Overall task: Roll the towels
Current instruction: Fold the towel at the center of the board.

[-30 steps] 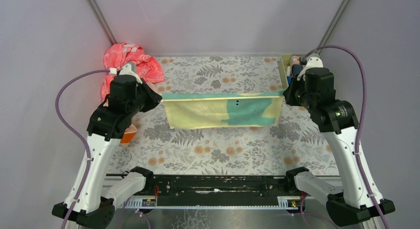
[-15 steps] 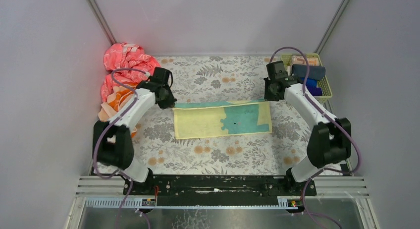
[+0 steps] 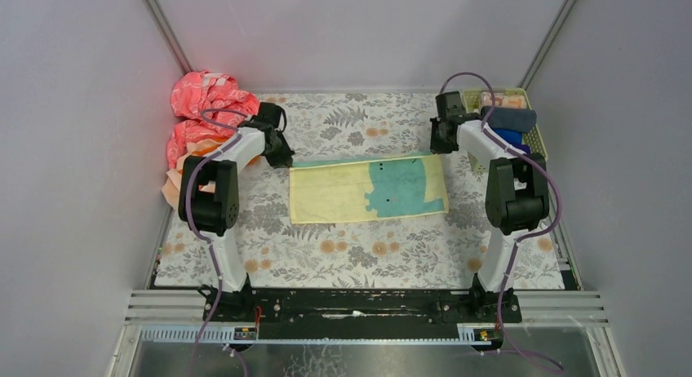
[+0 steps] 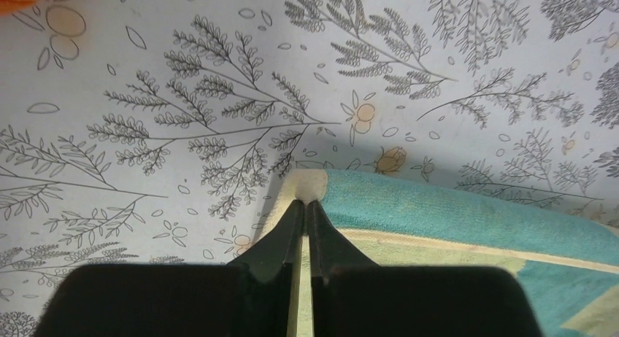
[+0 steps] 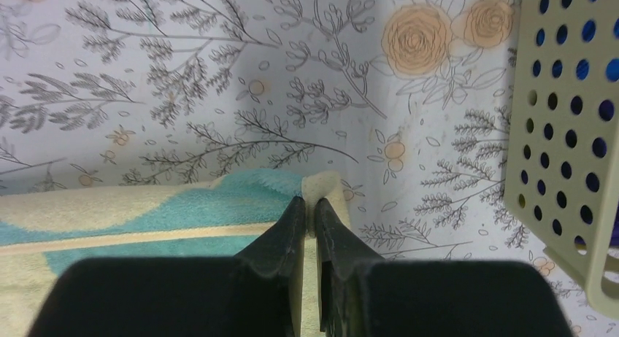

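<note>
**Visitor:** Towels first. Where is the pale-yellow and teal terry towel?

**Me:** Spread flat in the middle of the floral-printed table cover, long side running left to right. The crumpled orange-pink printed towel is heaped at the far left corner, well apart from it.

**Visitor:** And your grippers?

**Me:** My left gripper is pinched tight on the flat towel's far left corner. My right gripper is clamped on its far right corner, near the pale perforated plastic basket. Each has only a thin fold of cloth between its jaws.

**Visitor:** How will it handle?

**Me:** Light, limp, no stiffness — I expect it to sag and wrinkle wherever it isn't held. The terry should grip rather than slip. To roll it, I'd take one short end by both corners — that way the roll starts even and doesn't skew.
</note>
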Controlling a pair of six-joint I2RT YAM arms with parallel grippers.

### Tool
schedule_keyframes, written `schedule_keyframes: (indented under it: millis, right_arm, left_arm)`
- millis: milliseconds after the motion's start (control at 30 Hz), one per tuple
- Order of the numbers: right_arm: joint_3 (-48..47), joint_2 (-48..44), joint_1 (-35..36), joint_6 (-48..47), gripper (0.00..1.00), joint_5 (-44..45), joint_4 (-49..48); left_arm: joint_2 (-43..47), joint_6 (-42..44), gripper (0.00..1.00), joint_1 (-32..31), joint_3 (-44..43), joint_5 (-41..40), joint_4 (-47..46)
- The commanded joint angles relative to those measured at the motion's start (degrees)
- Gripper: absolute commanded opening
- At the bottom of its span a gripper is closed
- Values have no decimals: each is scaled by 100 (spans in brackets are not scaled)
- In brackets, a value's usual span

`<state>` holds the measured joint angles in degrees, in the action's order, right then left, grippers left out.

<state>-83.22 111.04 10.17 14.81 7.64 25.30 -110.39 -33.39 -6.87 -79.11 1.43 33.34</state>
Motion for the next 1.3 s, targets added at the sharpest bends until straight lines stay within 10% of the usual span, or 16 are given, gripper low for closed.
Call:
schedule_keyframes:
  millis: [0,800,1267]
  right_arm:
    - [-409,-4,-96,-120,0,-150,-223]
    - [2057,-2182,-100,350,0,-219,618]
    - [2933,-2231,-99,517,0,20,212]
  left_arm:
    - [42,154,0,141,-256,146,-307]
    - [2753,-74,0,132,3030,1009,-232]
    - [2892,-569,0,-351,3955,839,-731]
